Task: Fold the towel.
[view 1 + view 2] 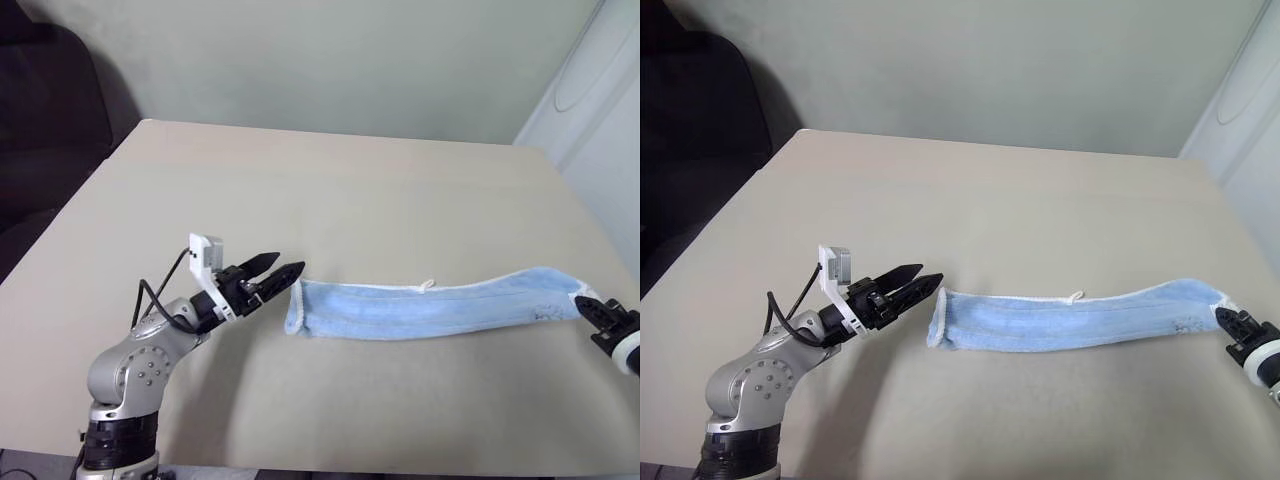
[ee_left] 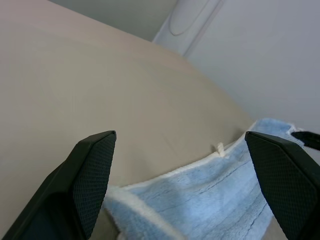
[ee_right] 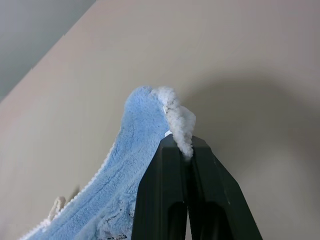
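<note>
Looking down, I see the towel [image 1: 430, 308] folded into 1 long light-blue strip across the table [image 1: 330, 190], its white loop tag [image 1: 428, 286] midway. My right gripper [image 3: 186, 156] pinches its raised, partly hidden end; my left gripper [image 1: 280, 273] stands spread beside the other end.

A beige table [image 1: 380, 190] is occupying most of the scene, its surface lying plain and matte. A dark chair [image 1: 45, 120] is standing beyond its far left corner, while a pale wall [image 1: 330, 60] is running behind.
</note>
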Available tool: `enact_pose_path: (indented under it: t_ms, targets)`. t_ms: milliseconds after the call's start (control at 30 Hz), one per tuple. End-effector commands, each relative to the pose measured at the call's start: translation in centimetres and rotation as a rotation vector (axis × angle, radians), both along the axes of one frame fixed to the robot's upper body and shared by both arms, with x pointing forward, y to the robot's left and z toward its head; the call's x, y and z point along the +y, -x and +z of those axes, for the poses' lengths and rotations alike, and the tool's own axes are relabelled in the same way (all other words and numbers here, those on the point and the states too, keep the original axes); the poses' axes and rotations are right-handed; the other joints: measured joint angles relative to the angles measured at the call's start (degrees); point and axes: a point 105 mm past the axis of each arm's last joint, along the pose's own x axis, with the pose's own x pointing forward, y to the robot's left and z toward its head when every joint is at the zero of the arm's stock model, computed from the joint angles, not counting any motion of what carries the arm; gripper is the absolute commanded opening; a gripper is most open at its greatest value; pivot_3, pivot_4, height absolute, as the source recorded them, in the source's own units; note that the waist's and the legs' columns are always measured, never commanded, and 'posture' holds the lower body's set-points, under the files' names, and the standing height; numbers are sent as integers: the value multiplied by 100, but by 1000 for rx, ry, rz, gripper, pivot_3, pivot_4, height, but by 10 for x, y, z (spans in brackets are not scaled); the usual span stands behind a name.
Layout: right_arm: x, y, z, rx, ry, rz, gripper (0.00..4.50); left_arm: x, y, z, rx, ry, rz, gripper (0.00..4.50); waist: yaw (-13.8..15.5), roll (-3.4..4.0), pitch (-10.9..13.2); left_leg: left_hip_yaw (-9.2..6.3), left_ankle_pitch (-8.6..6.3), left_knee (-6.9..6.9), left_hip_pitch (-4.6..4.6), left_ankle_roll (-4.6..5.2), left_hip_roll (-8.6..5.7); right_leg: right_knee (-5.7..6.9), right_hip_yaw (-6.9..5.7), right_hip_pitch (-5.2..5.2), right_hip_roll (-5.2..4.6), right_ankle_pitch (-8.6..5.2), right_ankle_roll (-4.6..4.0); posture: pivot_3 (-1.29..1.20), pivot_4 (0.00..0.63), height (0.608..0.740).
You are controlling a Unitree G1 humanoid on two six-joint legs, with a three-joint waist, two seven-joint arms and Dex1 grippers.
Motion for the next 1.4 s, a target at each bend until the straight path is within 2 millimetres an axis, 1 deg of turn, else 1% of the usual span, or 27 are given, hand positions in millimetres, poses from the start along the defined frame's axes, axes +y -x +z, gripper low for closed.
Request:
enact_pose_path:
  t_ms: [33, 133, 167, 267, 333, 367, 400, 467, 533, 667, 700, 833, 933, 1067, 1200, 1333, 1400]
  targets:
    - [14, -9, 19, -31, 110, 115, 51, -3, -2, 11, -55, -3, -12, 4500, -3, 0, 0, 0, 0, 0, 1, 0, 1, 0, 0, 0, 1, 0, 0, 0, 150, 740]
    - [32, -16, 23, -33, 177, 217, 51, -3, -3, 11, -57, -3, -11, 4500, -4, 0, 0, 0, 1, 0, 5, -1, 3, 1, -2, 3, 3, 1, 1, 0, 150, 740]
    - [46, -18, 25, -33, 223, 289, 51, -4, -3, 11, -58, -2, -11, 4500, -4, 1, 1, -1, 3, 0, 4, 0, 3, 1, -2, 3, 4, 1, 1, 0, 150, 740]
    - [79, -20, 28, -32, 334, 465, 51, -5, -3, 11, -62, 1, -11, 4500, -4, 18, 11, 5, 8, 4, 2, 4, 1, 0, -1, 4, 3, 4, 4, 0, 150, 740]
    - [91, -20, 28, -33, 381, 534, 51, -6, -3, 12, -63, 1, -11, 4500, -5, 18, 13, 7, 11, 7, 3, 4, 1, 1, -1, 7, 3, 6, 7, 0, 150, 740]
    - [104, -20, 29, -42, 403, 593, 51, -6, -3, 12, -64, 3, -11, 4500, -4, 17, 13, 5, 14, 7, 5, 4, 2, 1, -3, 9, 4, 8, 6, 0, 150, 740]
    - [112, -20, 29, -50, 416, 633, 51, -7, -4, 12, -64, 5, -11, 4500, -1, 17, 13, 5, 15, 8, 7, 4, 2, 0, -3, 9, 4, 8, 5, 0, 150, 740]
    - [143, -15, 30, -73, 448, 781, 51, -8, -3, 12, -66, 9, -13, 4500, -1, 21, 15, 4, 25, 10, 11, 6, 1, 0, -3, 7, 4, 10, 4, 0, 150, 740]
    - [164, -9, 26, -72, 469, 893, 51, -10, -3, 12, -69, 11, -16, 4500, 2, 21, 16, 5, 33, 11, 9, 6, 0, 0, -2, 4, 4, 14, 6, 0, 150, 740]
    - [191, 1, 13, -56, 481, 1054, 51, -13, -3, 12, -72, 13, -21, 4500, 33, 16, 18, -1, 46, 13, 8, 11, -1, -1, -5, 7, 4, 25, -2, 0, 150, 740]
    - [195, 2, 10, -53, 483, 1072, 51, -13, -3, 12, -72, 14, -21, 4500, 34, 15, 18, -1, 47, 15, 6, 12, -2, -3, -5, 8, 3, 33, -15, 0, 150, 740]
    - [203, -1, 2, -47, 483, 1115, 51, -14, -4, 12, -76, 14, -21, 4500, 32, 12, 20, 0, 51, 16, 7, 13, -3, -5, -3, 8, 2, 34, -16, 0, 150, 740]
    - [209, -4, -10, -21, 485, 1130, 51, -14, -4, 13, -82, 16, -20, 4500, 31, 12, 20, -1, 53, 16, 8, 11, -1, -4, -5, 7, 2, 37, -17, 0, 150, 740]
    - [212, -8, -27, 24, 495, 1126, 51, -14, -3, 14, -86, 15, -20, 4500, 33, 11, 19, -3, 54, 15, 9, 12, -1, -4, -6, 8, 2, 53, -34, 0, 150, 740]
    - [213, -11, -35, 42, 493, 1117, 51, -14, -4, 15, -86, 14, -20, 4500, 33, 11, 20, -3, 57, 15, 9, 13, -2, -4, -5, 8, 2, 59, -37, 0, 150, 740]
    - [216, -11, -30, 14, 440, 1120, 1013, -14, -4, 15, -87, 12, -23, 4500, 32, 9, 20, -3, 60, 15, 9, 11, -1, -4, -6, 8, 2, 58, -35, 0, 150, 740]
    - [216, -9, -25, -7, 421, 1122, 1725, -14, -5, 15, -86, 12, -24, 4500, 34, 9, 20, -3, 62, 15, 8, 11, -3, -4, -6, 8, 2, 58, -35, 0, 150, 740]
